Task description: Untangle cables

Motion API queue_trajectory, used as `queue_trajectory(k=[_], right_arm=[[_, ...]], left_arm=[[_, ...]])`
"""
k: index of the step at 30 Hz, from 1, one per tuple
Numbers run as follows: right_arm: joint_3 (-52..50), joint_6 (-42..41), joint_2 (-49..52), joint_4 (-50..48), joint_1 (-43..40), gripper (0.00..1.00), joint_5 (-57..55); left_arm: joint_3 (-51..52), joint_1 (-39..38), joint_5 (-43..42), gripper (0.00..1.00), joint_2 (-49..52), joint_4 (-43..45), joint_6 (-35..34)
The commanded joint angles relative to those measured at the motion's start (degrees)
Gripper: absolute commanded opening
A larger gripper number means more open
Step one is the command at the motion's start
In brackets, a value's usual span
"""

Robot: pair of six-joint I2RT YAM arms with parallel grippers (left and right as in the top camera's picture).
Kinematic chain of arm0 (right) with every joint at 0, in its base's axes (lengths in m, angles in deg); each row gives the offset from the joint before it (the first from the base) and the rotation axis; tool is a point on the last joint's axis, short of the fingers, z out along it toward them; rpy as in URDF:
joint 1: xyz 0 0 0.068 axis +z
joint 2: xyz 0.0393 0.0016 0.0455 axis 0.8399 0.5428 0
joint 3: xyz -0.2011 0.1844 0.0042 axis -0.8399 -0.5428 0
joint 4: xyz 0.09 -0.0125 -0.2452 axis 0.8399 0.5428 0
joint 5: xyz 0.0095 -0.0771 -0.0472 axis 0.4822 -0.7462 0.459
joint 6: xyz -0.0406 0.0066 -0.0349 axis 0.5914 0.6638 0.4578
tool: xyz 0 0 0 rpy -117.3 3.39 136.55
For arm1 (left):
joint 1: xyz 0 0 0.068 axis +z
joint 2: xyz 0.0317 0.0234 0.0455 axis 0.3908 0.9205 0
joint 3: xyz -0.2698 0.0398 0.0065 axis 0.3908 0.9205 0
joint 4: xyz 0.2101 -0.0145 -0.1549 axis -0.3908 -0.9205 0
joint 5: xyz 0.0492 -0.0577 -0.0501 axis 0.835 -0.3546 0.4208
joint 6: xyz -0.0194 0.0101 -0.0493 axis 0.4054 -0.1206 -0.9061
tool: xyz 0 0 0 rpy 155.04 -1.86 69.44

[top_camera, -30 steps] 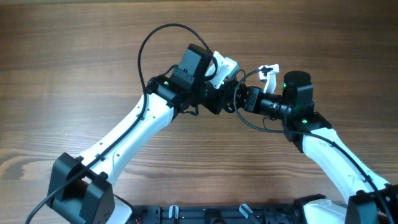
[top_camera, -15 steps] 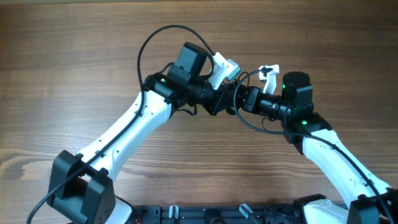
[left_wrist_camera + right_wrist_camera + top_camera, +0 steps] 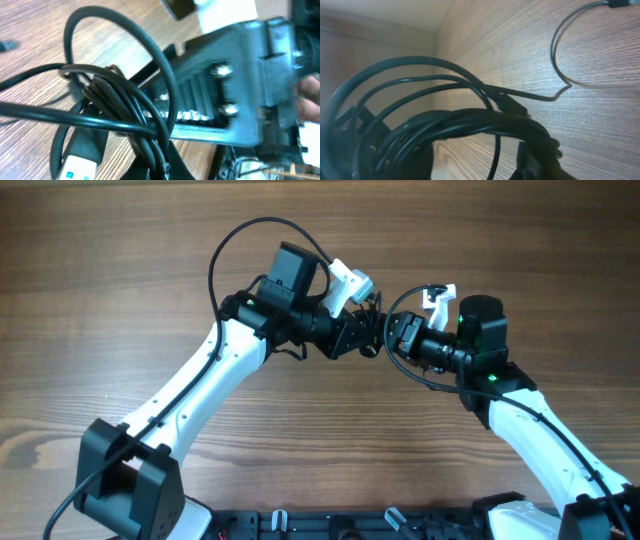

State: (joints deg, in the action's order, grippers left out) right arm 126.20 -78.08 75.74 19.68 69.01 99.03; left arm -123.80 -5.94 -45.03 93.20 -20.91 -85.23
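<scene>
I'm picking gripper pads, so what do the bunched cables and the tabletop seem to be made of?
The cables: smooth black rubber or plastic jacket, slightly glossy judging by the soft highlights along the strands, and flexible, given their tight loops. The tabletop: brown wood or wood-look laminate, matte, with straight grain lines. I cannot tell which.

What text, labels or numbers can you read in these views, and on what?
Nothing readable in any view.
Plug on the cables: a blue mark on white, too blurred to read.
</scene>
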Motion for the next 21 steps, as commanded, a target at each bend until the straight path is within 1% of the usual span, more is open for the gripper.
queue_trajectory(k=[1, 4, 5, 6, 8, 9, 11, 12, 16, 21], right_arm=[[1.0, -0.6, 1.0, -0.7, -2.6, 0.62, -2.6], [1.0, -0.5, 1.0, -0.7, -3.7, 0.60, 0.7], [1.0, -0.1, 1.0, -0.8, -3.7, 0.57, 1.2], [1.0, 0.4, 1.0, -1.0, -3.7, 0.56, 1.7], [1.0, 4.2, 1.0, -1.4, -3.7, 0.46, 2.9], [1.0, 7.4, 1.0, -1.5, -3.5, 0.27, 3.8], [1.0, 11.6, 1.0, -1.6, -3.0, 0.08, 4.2], [1.0, 13.6, 1.0, -1.6, -2.6, 0.05, 4.2], [1.0, 20.0, 1.0, -1.9, -0.1, 0.04, 6.3], [1.0, 24.5, 1.0, -2.3, 3.3, 0.05, 6.5]], left_arm=[[-0.3, 3.9, 2.1, 0.04, -2.0, -1.1, -6.9], [-0.3, 7.5, 2.1, 0.04, -2.0, -1.1, -7.3], [-0.3, 8.7, 2.1, 0.04, -2.0, -1.0, -7.3], [-0.3, 9.4, 2.1, 0.04, -2.0, -1.0, -7.3], [-0.3, 10.6, 1.6, 0.04, -2.0, -1.0, -7.3], [-0.3, 10.8, 0.0, 0.04, -2.0, -1.0, -7.3], [-0.3, 10.5, -2.5, 0.04, -2.0, -1.0, -7.3], [-0.3, 10.2, -3.6, 0.04, -2.0, -1.0, -7.3], [-0.3, 8.0, -4.1, 0.04, -2.0, -1.0, -7.3], [-0.3, 5.7, -3.3, 0.04, -2.0, -1.0, -7.5]])
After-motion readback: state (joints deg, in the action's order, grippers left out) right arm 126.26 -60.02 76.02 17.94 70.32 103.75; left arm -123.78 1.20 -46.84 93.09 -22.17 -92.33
